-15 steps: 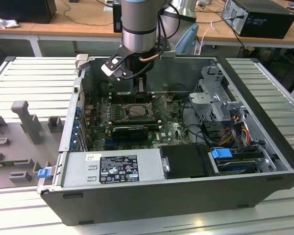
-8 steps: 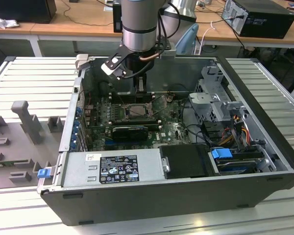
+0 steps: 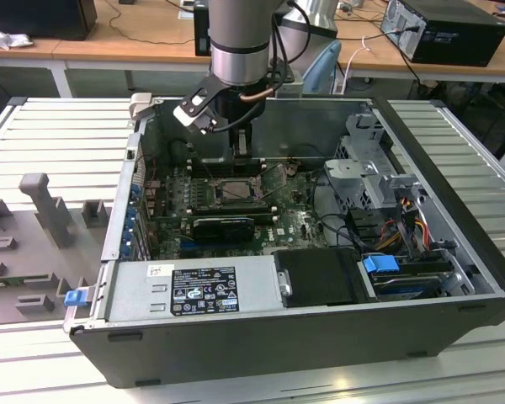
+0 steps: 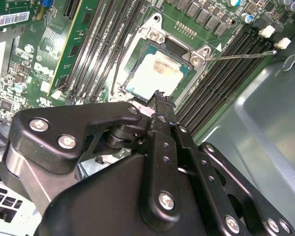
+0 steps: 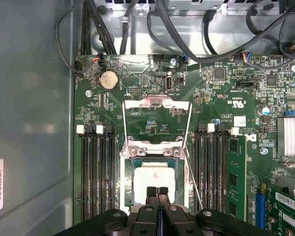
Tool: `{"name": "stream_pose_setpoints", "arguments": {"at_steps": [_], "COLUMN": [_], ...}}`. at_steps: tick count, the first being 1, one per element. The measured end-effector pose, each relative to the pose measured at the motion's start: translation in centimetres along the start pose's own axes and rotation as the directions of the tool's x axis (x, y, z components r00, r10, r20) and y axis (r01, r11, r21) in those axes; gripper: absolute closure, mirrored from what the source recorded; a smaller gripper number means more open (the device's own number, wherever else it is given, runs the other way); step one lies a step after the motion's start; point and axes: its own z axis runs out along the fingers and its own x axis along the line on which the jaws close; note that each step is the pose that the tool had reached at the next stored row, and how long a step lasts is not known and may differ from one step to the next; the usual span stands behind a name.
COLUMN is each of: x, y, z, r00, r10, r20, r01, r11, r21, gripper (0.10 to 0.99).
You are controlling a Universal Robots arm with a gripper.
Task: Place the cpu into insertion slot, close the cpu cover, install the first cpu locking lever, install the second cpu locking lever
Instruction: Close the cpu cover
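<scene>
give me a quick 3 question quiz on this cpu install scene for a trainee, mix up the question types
1. True or false: the cpu already lies in the insertion slot.
2. Pick one. The hand, at the edge of the cpu, is: A) spread wide, B) closed with nothing between its fingers, C) gripping a cable.
3. In one word: what colour is the circuit board around the slot?

Key
1. True. Its pale top shows inside the socket frame in both wrist views.
2. B.
3. Green.
</scene>
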Motion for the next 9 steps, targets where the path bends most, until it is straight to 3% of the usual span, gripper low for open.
{"name": "stream_pose_setpoints", "arguments": {"at_steps": [6, 9], "x": [0.05, 0.06], "y": [0.08, 1.24], "z": [-0.88, -0.86], "r00": [1.0000, 1.0000], "r10": [0.000, 0.000], "r20": [-0.0001, -0.0008], "r01": [0.000, 0.000], "r11": [1.0000, 1.0000], "r21": [0.000, 0.001], "gripper": [0.980, 0.980]}}
